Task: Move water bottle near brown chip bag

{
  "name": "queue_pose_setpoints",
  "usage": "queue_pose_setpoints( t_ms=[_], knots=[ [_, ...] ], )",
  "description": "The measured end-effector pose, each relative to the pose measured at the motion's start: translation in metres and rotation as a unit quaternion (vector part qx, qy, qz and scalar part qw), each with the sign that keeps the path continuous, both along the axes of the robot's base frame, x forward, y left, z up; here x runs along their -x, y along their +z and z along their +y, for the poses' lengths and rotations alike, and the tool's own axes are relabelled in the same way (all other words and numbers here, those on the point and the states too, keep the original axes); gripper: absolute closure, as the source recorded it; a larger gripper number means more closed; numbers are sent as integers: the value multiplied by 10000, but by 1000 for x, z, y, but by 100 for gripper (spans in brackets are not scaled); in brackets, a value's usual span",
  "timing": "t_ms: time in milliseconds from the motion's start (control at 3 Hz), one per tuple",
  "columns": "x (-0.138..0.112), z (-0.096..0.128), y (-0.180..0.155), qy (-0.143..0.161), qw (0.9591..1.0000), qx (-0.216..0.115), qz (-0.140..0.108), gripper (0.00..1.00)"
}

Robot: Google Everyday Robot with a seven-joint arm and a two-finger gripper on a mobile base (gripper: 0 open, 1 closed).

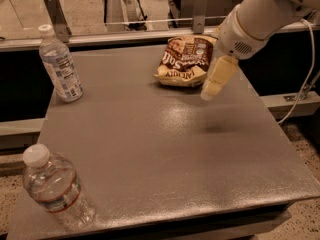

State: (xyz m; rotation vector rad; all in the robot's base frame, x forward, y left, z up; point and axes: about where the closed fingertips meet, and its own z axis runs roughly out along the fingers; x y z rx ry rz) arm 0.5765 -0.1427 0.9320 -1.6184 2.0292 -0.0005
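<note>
The water bottle (57,191), clear ribbed plastic with a white cap and a red-edged label band, stands at the table's front left corner. The brown chip bag (184,60) lies flat at the back of the table, right of centre. My gripper (216,81) hangs above the table at the bag's right edge, its cream fingers pointing down and left. It is far from the water bottle and holds nothing that I can see.
A second bottle (60,66) with a large white-and-blue label stands at the back left. The grey table (165,149) has a metal rail and posts (56,16) behind it. A cable (305,79) hangs at the right.
</note>
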Motion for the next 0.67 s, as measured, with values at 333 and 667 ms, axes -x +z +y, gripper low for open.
queue_pose_setpoints(
  t_ms=[333,667],
  knots=[
    [-44,27,-12,-47,9985,-538,18,0],
    [-42,50,0,161,9936,-1114,60,0]
  ],
)
